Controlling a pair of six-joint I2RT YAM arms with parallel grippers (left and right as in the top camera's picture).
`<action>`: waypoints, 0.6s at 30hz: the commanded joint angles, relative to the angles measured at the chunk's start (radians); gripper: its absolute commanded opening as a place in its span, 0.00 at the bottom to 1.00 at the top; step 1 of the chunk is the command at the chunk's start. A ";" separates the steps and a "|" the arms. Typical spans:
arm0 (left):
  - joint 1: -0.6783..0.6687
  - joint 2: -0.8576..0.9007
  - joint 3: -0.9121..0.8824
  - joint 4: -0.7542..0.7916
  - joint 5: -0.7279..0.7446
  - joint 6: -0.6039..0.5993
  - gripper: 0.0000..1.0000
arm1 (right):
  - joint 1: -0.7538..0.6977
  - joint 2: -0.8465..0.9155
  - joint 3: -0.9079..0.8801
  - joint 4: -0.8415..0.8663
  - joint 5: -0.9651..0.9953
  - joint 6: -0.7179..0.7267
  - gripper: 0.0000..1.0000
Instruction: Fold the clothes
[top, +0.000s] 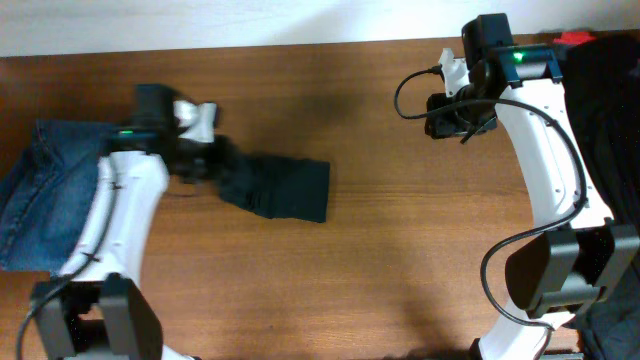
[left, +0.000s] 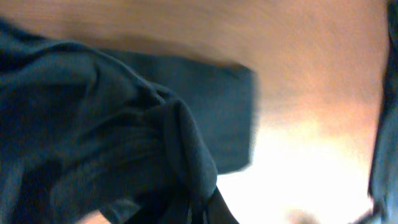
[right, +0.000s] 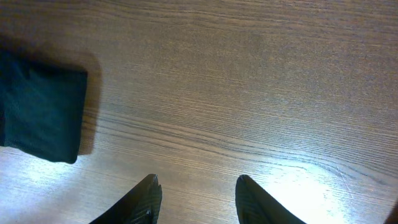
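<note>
**Black T-shirt (top: 285, 188) bunched at the left gripper (top: 205, 160)**

Soft folds gather right at the left gripper, whose jaws look closed on the nearest edge of the cloth. Just beyond its tips, the rest of the T-shirt lies as a flat bundle on the table (right: 249, 93). It looks light and limp and will likely sag, so a hem corner would give the better hold. Well beyond, the right gripper (right: 198, 202) hangs partly open, holding nothing.

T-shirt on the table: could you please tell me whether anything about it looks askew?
Yes: the T-shirt lies slanted to the table edge, its right end folded flat but its left end rumpled at the left gripper.
</note>
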 joint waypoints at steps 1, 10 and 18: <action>-0.193 -0.022 0.017 -0.005 -0.012 0.016 0.01 | -0.005 0.001 0.005 -0.001 0.009 -0.008 0.44; -0.467 0.050 0.017 -0.024 -0.226 0.024 0.62 | -0.005 0.001 0.005 -0.018 0.009 -0.009 0.44; -0.401 0.052 0.028 -0.026 -0.237 0.039 0.70 | -0.001 0.001 0.005 -0.045 0.005 -0.035 0.44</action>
